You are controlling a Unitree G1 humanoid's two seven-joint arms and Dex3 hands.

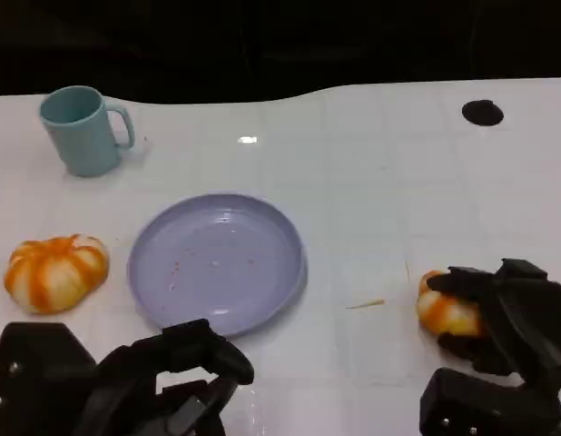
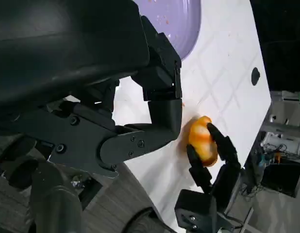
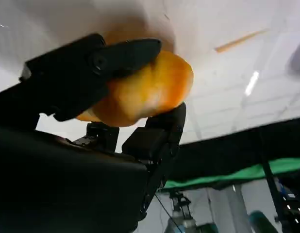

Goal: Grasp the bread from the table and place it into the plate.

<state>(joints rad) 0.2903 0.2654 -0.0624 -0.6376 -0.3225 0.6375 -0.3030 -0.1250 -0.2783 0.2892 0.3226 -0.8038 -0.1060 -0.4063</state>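
Observation:
A small orange-and-white bread roll (image 1: 441, 312) lies low over the white table, right of the lilac plate (image 1: 146, 272). My right hand (image 1: 503, 318) grips it, with black fingers wrapped over its top and far side. In the right wrist view the roll (image 3: 145, 92) sits clamped between fingers (image 3: 91, 63) on both sides. The left wrist view shows the same roll (image 2: 203, 141) inside my right hand (image 2: 213, 174), and the plate's edge (image 2: 181, 22). My left hand (image 1: 172, 372) hovers at the near edge in front of the plate, holding nothing, its fingers (image 2: 162, 73) shut.
A larger striped orange-and-white bun (image 1: 55, 272) lies left of the plate. A teal mug (image 1: 81, 130) stands at the back left. A thin wooden stick (image 1: 365, 304) lies between plate and roll. A black round hole (image 1: 482, 113) marks the back right.

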